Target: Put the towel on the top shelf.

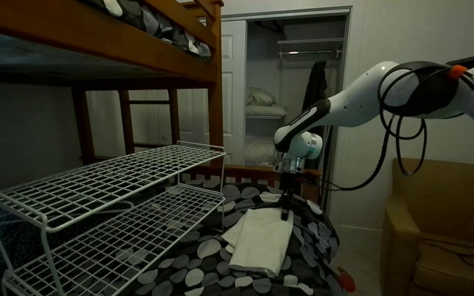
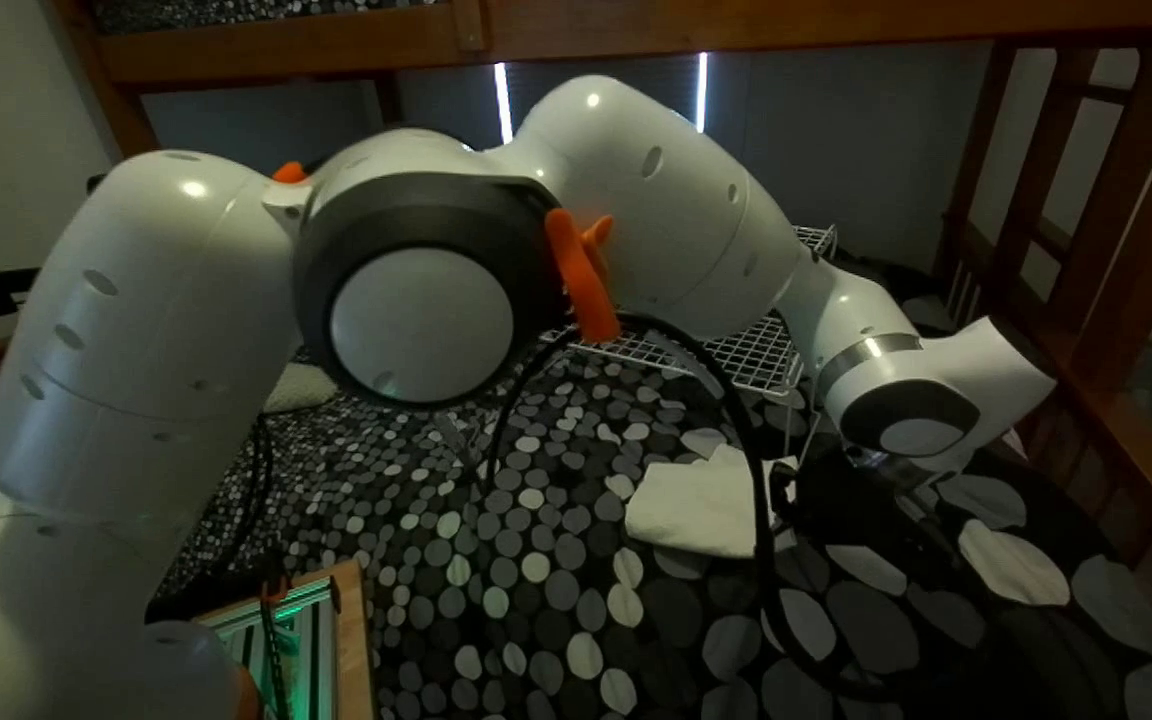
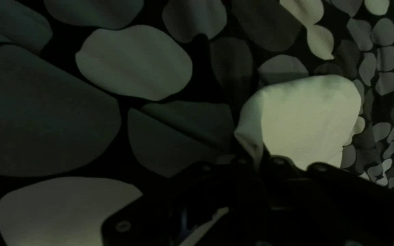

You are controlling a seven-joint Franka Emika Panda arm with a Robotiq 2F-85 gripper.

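The towel [image 1: 261, 240], a folded cream-white cloth, lies on the spotted black bedding. It also shows in an exterior view [image 2: 696, 505] and in the wrist view [image 3: 306, 119]. My gripper [image 1: 285, 214] points down at the towel's edge nearest the closet. In the wrist view the fingers [image 3: 257, 164] are closed, with a pinched fold of the towel between them. The towel still appears to rest on the bed. The top shelf [image 1: 117, 176] is the upper mesh tier of the white wire rack, beside the towel; in an exterior view it [image 2: 751, 355] is partly hidden behind my arm.
The lower wire tier [image 1: 138, 230] sits under the top shelf, with a hanger between the tiers. The brown bunk frame [image 1: 214, 123] rises behind the rack, and the upper bunk [image 1: 109, 45] overhangs it. A tan armchair [image 1: 438, 197] stands beside the bed.
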